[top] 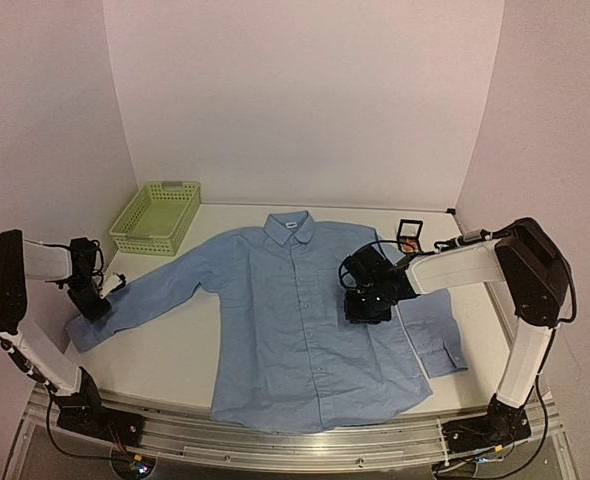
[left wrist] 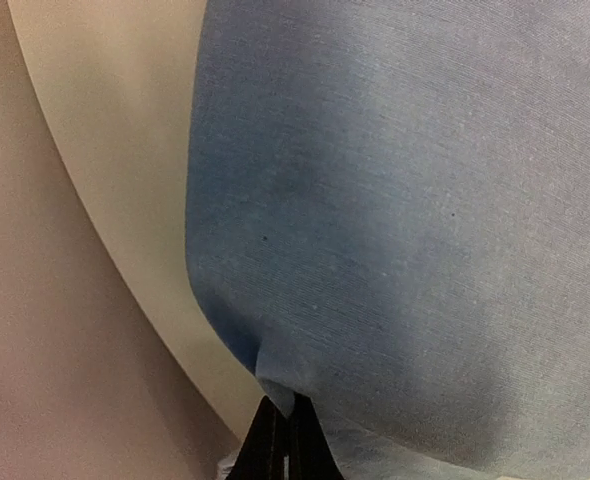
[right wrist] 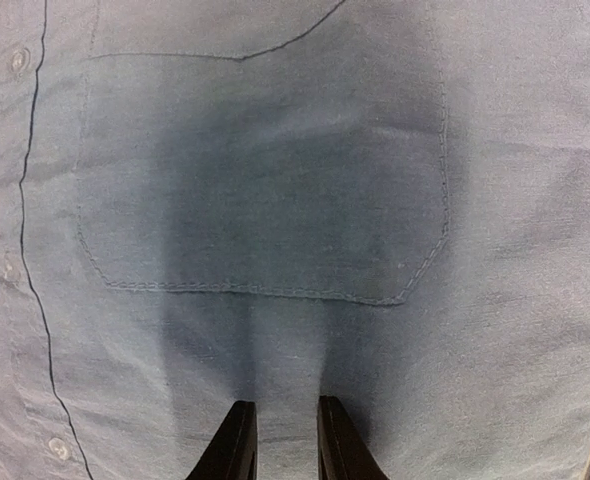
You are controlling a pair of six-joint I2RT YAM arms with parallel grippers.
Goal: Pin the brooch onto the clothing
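The left hand (left wrist: 283,432) pinches the shirt (top: 295,330) sleeve near the left edge of the desk (top: 170,355), likely anchoring it, while the right hand (right wrist: 287,412) hovers slightly parted, empty, above the pocket (right wrist: 265,170).

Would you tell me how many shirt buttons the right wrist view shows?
3, down the left edge: top button, middle button, bottom button. Others may lie outside view.

Robot lab test cell: plain white walls (top: 305,100) round white table (top: 175,355) w/ two arms (top: 465,268) on alum. rail (top: 275,440)
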